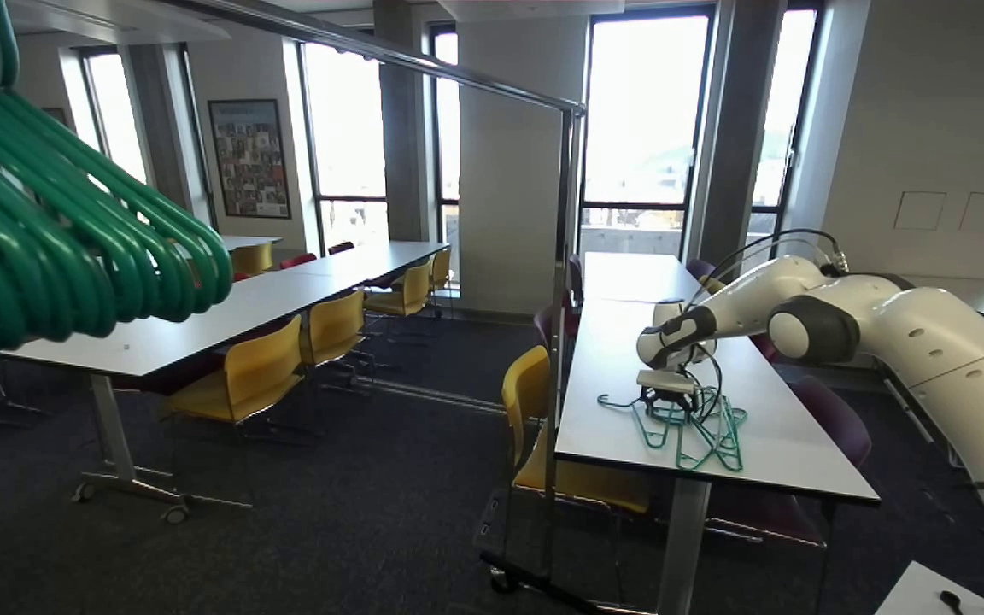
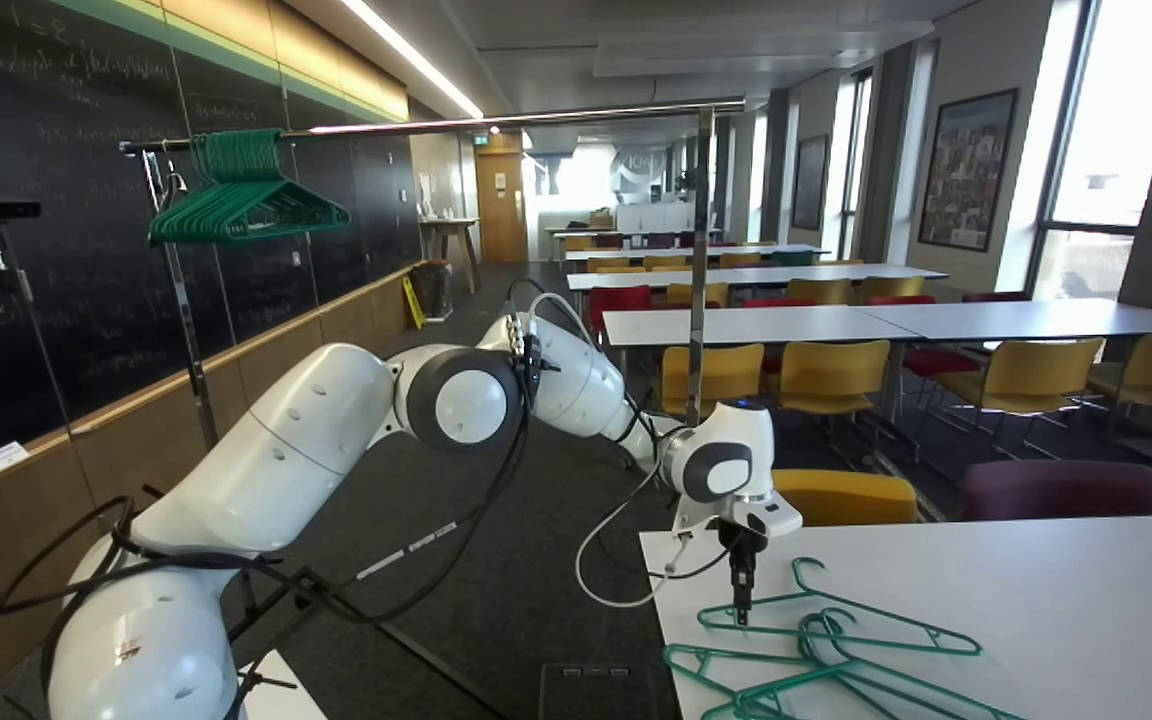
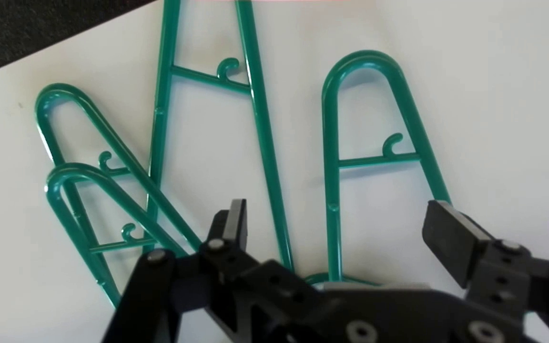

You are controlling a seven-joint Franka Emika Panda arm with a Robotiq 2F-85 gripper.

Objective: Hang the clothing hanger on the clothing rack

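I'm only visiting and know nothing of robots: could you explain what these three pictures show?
The big white machine is a robot arm. At its end is a black claw for grasping things. Two pictures are exterior views, from cameras standing away from the arm; the third is the wrist view, looking down past the claw's own fingers. On the white table lie several loose green hangers. A bunch of similar hangers hangs on a metal rack, where a loose one is meant to go. The claw appears to hold nothing: its fingers stand apart, with part of a hanger showing between them.
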